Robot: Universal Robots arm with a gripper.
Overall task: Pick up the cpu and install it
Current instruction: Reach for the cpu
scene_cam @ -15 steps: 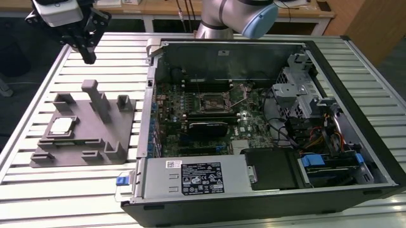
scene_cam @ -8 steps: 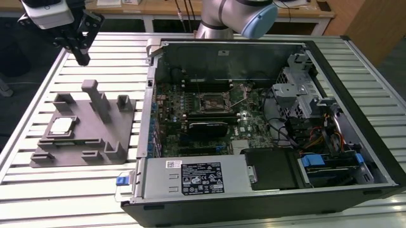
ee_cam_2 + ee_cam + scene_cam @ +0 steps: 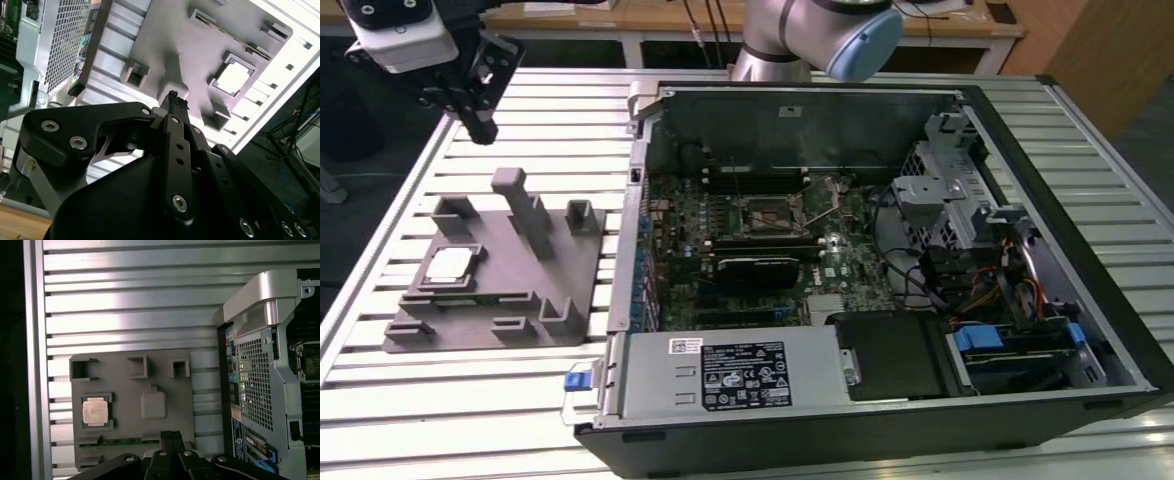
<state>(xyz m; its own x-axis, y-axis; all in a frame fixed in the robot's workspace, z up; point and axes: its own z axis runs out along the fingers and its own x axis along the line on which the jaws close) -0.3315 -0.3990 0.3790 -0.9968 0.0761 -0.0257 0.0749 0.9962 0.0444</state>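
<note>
The gripper [image 3: 483, 132] is seen in the exterior view toward 11 o'clock of the scene, held above the slatted metal table [image 3: 480, 400] and clear of everything on it. In both wrist views the gripper [image 3: 173, 100] [image 3: 171, 435] is shown with its two dark fingers brought together, tip against tip, and nothing is clasped between them.

In the exterior view the cpu [image 3: 450, 264] is found at about 6 o'clock from the gripper, well apart from it. It is laid flat, pale metal top facing up, in a square recess of the grey moulded fixture [image 3: 520, 270]. In both wrist views the cpu [image 3: 234, 77] [image 3: 95, 411] is seated squarely in that recess of the fixture [image 3: 165, 30] [image 3: 125, 405]. The chip is square, so no long axis can be made out; its edges are lined up with the edges of the fixture.

At 3 o'clock from the fixture, just beside it, the open computer case [image 3: 787, 120] is laid on its side. The motherboard [image 3: 720, 220] is exposed inside, and its cpu socket [image 3: 767, 212] is seen near the board's middle, at roughly 3 o'clock from the chip.
</note>
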